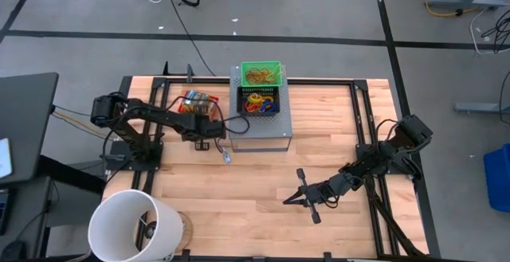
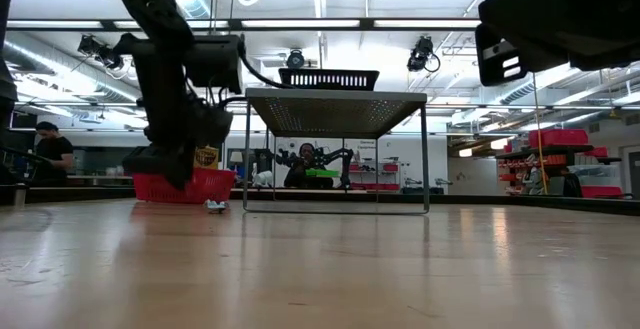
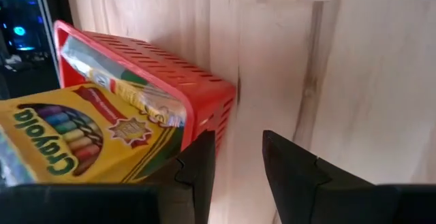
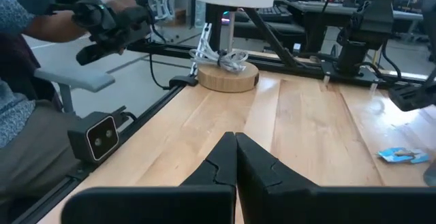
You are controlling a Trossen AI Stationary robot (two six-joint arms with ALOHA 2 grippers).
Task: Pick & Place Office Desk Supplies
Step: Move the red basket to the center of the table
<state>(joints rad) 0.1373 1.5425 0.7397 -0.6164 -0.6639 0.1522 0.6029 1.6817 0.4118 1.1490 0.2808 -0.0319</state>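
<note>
Hovering: left fingers point(image 3: 238, 163) parted beside red basket point(image 3: 204, 94); right fingers point(image 4: 235, 159) closed.

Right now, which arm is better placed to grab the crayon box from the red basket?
Left. The left gripper hangs open right beside the red basket holding the crayon box. The right gripper sits shut, far across the table.

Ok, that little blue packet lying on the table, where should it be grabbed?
Probably pinch the blue packet across its narrow width, coming straight down: it lies flat on bare wood, apart from the grey box. The open left hand is nearest.
</note>
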